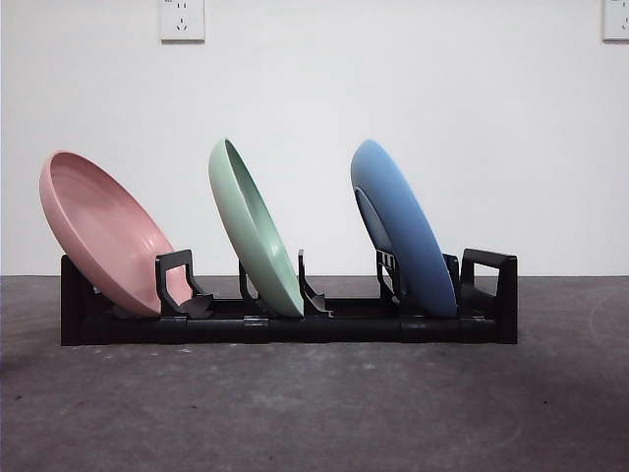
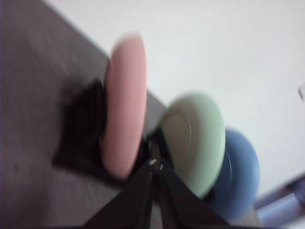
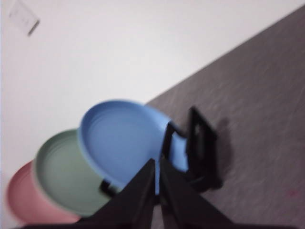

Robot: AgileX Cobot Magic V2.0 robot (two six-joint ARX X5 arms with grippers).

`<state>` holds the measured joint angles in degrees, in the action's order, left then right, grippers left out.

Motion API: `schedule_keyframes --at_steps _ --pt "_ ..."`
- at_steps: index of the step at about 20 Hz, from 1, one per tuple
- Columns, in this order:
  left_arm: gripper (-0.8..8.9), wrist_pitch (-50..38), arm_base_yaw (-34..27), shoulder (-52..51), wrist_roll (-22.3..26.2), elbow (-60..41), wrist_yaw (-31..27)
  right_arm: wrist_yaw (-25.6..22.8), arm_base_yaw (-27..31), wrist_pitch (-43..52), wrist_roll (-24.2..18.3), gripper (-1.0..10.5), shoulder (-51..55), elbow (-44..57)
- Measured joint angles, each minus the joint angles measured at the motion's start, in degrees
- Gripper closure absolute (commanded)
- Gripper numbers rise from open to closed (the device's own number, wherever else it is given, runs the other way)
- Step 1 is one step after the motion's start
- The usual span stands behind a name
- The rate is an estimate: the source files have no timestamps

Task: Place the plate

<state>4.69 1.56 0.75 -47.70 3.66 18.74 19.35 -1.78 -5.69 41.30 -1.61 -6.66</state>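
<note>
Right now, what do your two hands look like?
Each has two flat black jaws that narrow to thin tips. On the left hand the tips catch small pale glints; the right hand looks plain black. No cables or markings show, and the pictures are blurry.

The pink plate [image 1: 103, 231], the green plate [image 1: 254, 226] and the blue plate [image 1: 403, 226] all look like smooth moulded plastic with a soft satin finish, not shiny; the pink one shows faint rings inside its bowl. The rack [image 1: 285, 320] is black plastic with a slight gloss on its uprights. The table [image 1: 314, 413] is dark grey, matt and rough, with pale scuffs and specks. The wall [image 1: 393, 88] is plain white and matt. Both grippers' jaws look like matt black plastic.
</note>
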Motion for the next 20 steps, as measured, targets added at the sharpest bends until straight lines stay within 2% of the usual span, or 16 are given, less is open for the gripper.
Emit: schedule_keyframes --at_steps 4,9,17,20 --pt "7.95 12.52 0.00 1.75 2.21 6.97 1.64 1.64 0.00 -8.31 -2.34 9.3 -3.32 -7.19" --pt "7.95 29.20 0.00 6.34 13.97 18.12 1.97 2.10 0.00 -18.99 -9.73 9.3 -10.58 -17.25" --pt "7.95 41.31 0.00 18.93 24.22 32.41 2.25 5.55 0.00 -32.98 -16.70 9.3 -24.55 -31.80" --pt "7.95 47.15 0.00 25.92 29.90 38.77 2.23 7.37 0.00 -36.00 -18.51 9.3 -30.27 -38.40"
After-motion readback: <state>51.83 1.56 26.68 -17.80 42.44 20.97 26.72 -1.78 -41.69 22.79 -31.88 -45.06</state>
